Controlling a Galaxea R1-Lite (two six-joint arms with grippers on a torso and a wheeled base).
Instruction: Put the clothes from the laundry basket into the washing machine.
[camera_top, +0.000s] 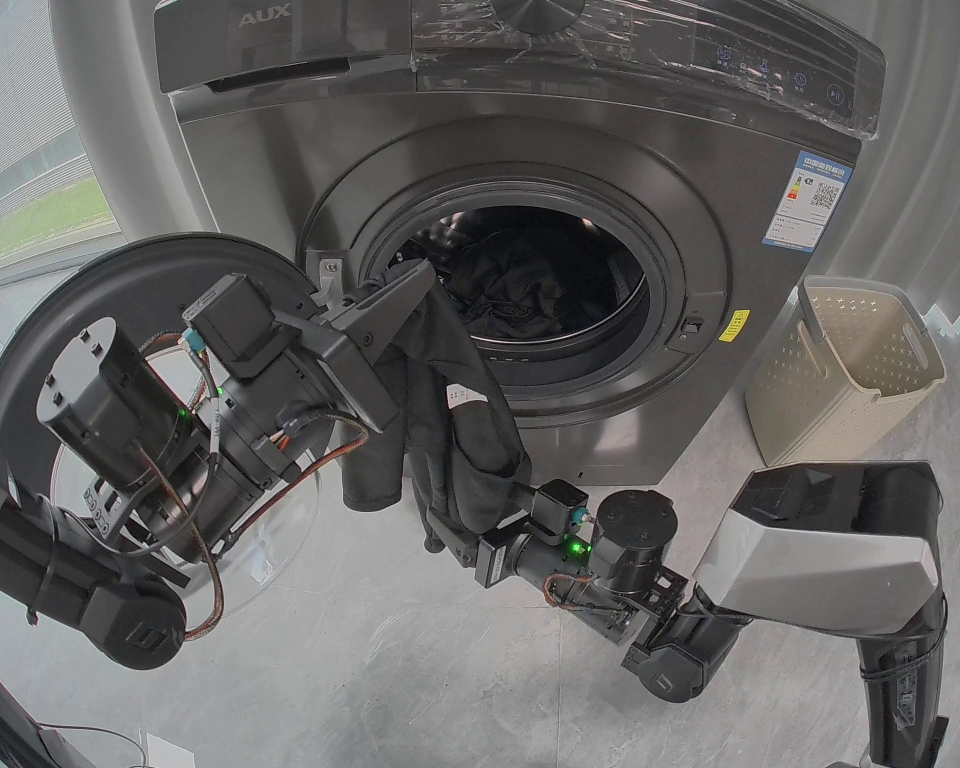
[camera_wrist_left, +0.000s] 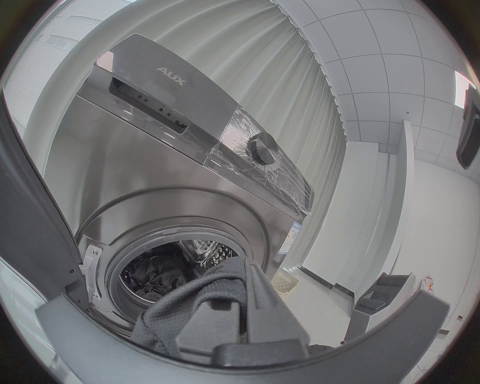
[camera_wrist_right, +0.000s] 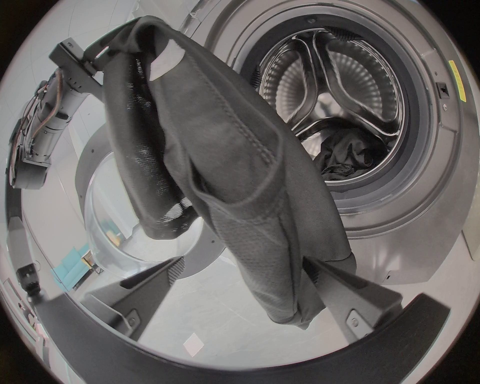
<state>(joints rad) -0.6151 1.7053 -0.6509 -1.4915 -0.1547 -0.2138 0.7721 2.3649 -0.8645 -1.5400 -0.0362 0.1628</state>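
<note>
A dark grey garment (camera_top: 455, 420) hangs in front of the washing machine (camera_top: 640, 180), just left of the drum opening. My left gripper (camera_top: 405, 290) is shut on its top edge at the rim of the opening; the cloth (camera_wrist_left: 210, 295) drapes over that gripper's fingers (camera_wrist_left: 272, 310). My right gripper (camera_top: 450, 525) sits low under the garment's hanging end, open. In the right wrist view its fingers (camera_wrist_right: 350, 295) stand wide apart and the garment (camera_wrist_right: 235, 165) dangles between them, brushing one. More dark clothes (camera_top: 510, 280) lie inside the drum.
The machine's round door (camera_top: 150, 300) is swung open to the left, behind my left arm. A cream perforated laundry basket (camera_top: 850, 370) leans on the floor right of the machine; I see nothing in it. Grey floor tiles lie in front.
</note>
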